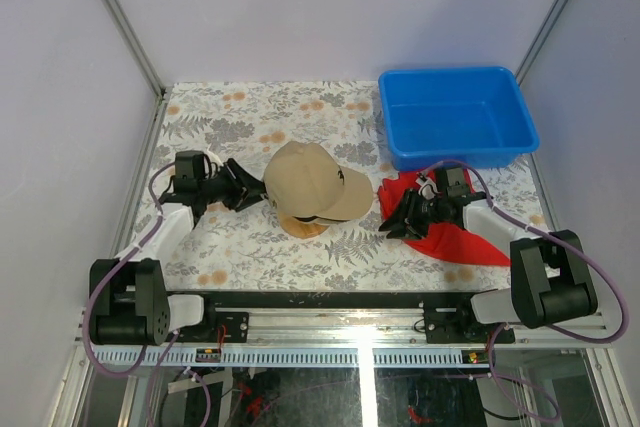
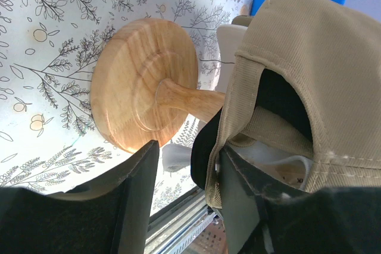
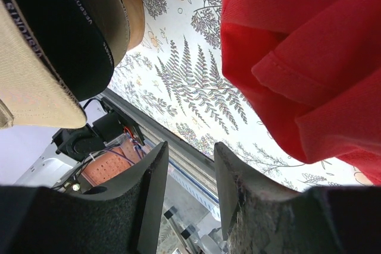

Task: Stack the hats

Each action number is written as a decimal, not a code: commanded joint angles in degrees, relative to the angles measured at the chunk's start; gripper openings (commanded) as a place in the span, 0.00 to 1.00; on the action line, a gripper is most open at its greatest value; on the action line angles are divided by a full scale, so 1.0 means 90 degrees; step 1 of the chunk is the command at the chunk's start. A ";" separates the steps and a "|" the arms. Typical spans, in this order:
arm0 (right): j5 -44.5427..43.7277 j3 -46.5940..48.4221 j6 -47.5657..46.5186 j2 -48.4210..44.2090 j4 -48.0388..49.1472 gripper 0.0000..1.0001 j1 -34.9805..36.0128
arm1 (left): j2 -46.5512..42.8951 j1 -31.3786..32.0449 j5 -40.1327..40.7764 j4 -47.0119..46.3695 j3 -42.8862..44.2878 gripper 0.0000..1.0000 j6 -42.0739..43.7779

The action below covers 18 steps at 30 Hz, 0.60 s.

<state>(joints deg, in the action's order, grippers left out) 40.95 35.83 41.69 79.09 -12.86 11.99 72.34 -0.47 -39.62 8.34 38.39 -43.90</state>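
Far left first: the left gripper (image 1: 240, 190) sits low over the floral table (image 1: 230, 247), aimed at the back of the hats (image 1: 312, 182) and just beside them. Its jaws are spread with the tan cap's back edge in between. From the left wrist we see the wooden stand and tablecloth in the gap past the dark fingers (image 2: 134, 206).

Middle of the table: the hats are piled on the wooden stand (image 2: 143, 93), whose round base lies flat on the cloth. The tan cap (image 2: 297, 75) is on top, with its brim pointing right and toward us. Peeking up through the back opening, we see a black cap (image 2: 280, 96) tucked inside it. Below that is something white, probably another cap, but it's too cramped in there to be sure.

Just right of the brims, the right gripper (image 1: 398, 222) hangs over the left edge of the crumpled red cloth (image 1: 460, 237). Its jaws are parted too and hold nothing; the cloth sits off to one side of them. The blue bin (image 1: 457, 119) is in the far right corner, behind the cloth.
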 commanded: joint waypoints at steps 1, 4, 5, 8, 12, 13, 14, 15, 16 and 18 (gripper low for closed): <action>-0.0067 0.0164 -0.0086 -0.0264 -0.0168 0.44 -0.0022 | -0.0281 -0.0122 -0.0277 -0.0854 -0.0267 0.43 -0.0493; -0.0082 0.0126 -0.0090 -0.0300 -0.0215 0.43 -0.0020 | -0.0390 -0.0131 -0.0456 -0.1212 -0.0323 0.43 -0.0747; -0.0086 0.0118 -0.0091 -0.0301 -0.0217 0.43 -0.0023 | -0.0419 -0.0132 -0.0506 -0.1283 -0.0321 0.43 -0.0814; -0.0095 0.0122 -0.0102 -0.0320 -0.0262 0.43 -0.0019 | -0.0526 -0.0133 -0.0706 -0.1495 -0.0322 0.46 -0.1044; -0.0107 0.0206 -0.0144 -0.0357 -0.0390 0.43 -0.0018 | -0.0711 -0.0127 -0.0891 -0.1651 -0.0330 0.50 -0.1311; -0.0119 0.0232 -0.0176 -0.0360 -0.0433 0.43 -0.0020 | -0.0756 -0.0130 -0.0900 -0.1620 -0.0330 0.50 -0.1327; -0.0118 0.0262 -0.0200 -0.0360 -0.0480 0.43 -0.0022 | -0.0776 -0.0130 -0.0913 -0.1608 -0.0329 0.51 -0.1330; -0.0125 0.0289 -0.0212 -0.0360 -0.0520 0.43 -0.0021 | -0.0799 -0.0131 -0.0912 -0.1583 -0.0335 0.51 -0.1333; -0.0131 0.0311 -0.0231 -0.0356 -0.0555 0.43 -0.0017 | -0.0832 -0.0146 -0.0896 -0.1526 -0.0342 0.52 -0.1312; -0.0171 0.0375 -0.0279 -0.0367 -0.0657 0.43 -0.0015 | -0.0903 -0.0188 -0.0892 -0.1438 -0.0366 0.52 -0.1273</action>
<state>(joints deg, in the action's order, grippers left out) 39.92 36.03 40.51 77.69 -16.10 11.99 65.82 -1.45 -45.28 -1.83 35.79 -54.43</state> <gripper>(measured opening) 0.434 0.515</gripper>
